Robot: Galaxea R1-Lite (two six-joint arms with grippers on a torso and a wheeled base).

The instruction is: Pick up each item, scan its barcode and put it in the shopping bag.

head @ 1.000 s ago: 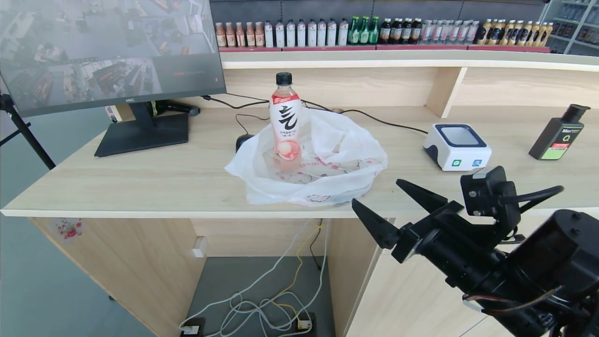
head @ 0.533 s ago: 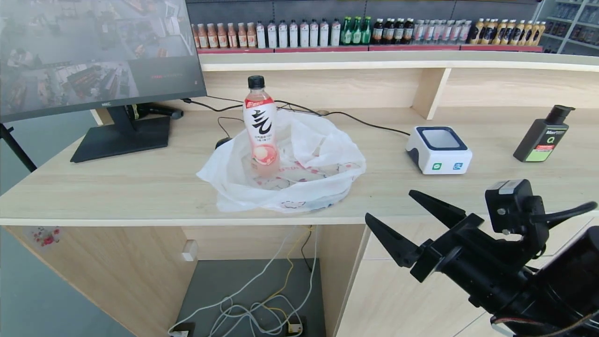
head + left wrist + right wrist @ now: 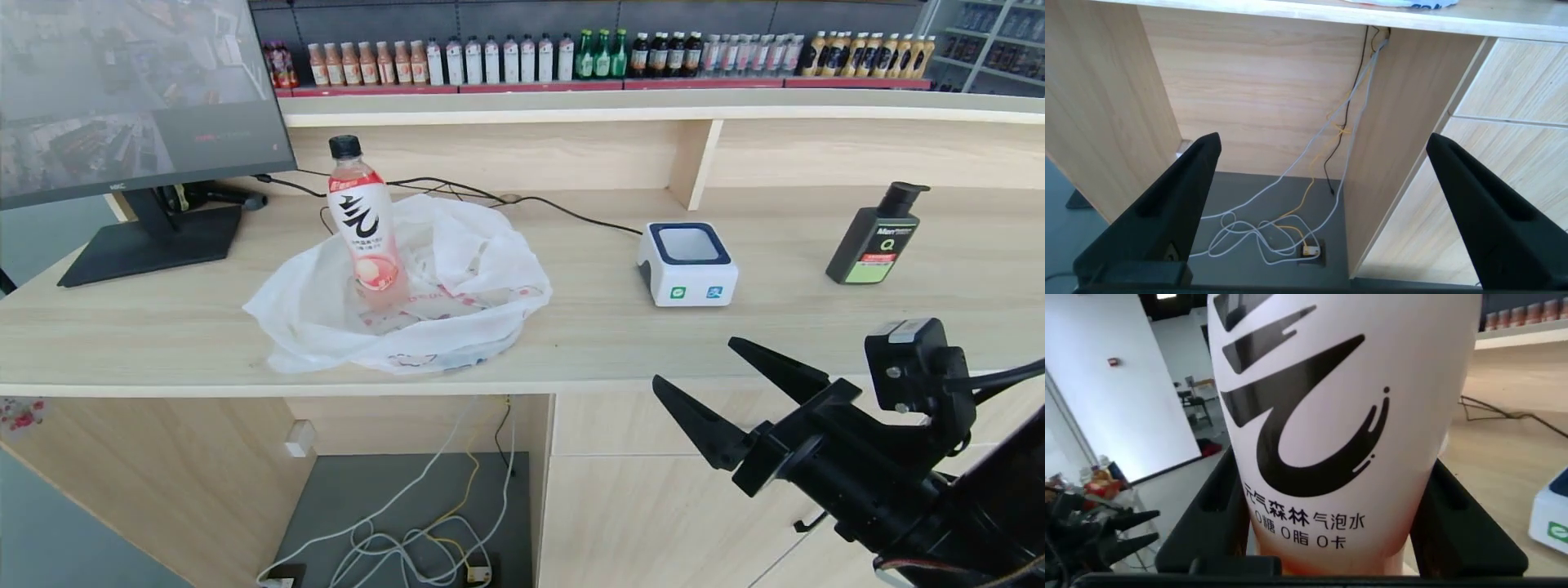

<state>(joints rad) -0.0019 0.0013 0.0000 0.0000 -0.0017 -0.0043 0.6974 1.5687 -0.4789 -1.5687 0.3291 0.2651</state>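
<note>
The peach drink bottle (image 3: 363, 229) is stood upright inside the white shopping bag (image 3: 482, 269) on the wooden counter (image 3: 612, 343), left of the barcode scanner (image 3: 687, 263). A dark pump bottle (image 3: 872, 237) is placed well right of the scanner. The right gripper (image 3: 695, 363) is held spread and empty before the counter's front edge, though in the right wrist view the bottle's label is seen close up. The left gripper (image 3: 1324, 139) is spread wide with nothing between its 2 fingers, faced at cables (image 3: 1290, 237) under the counter.
</note>
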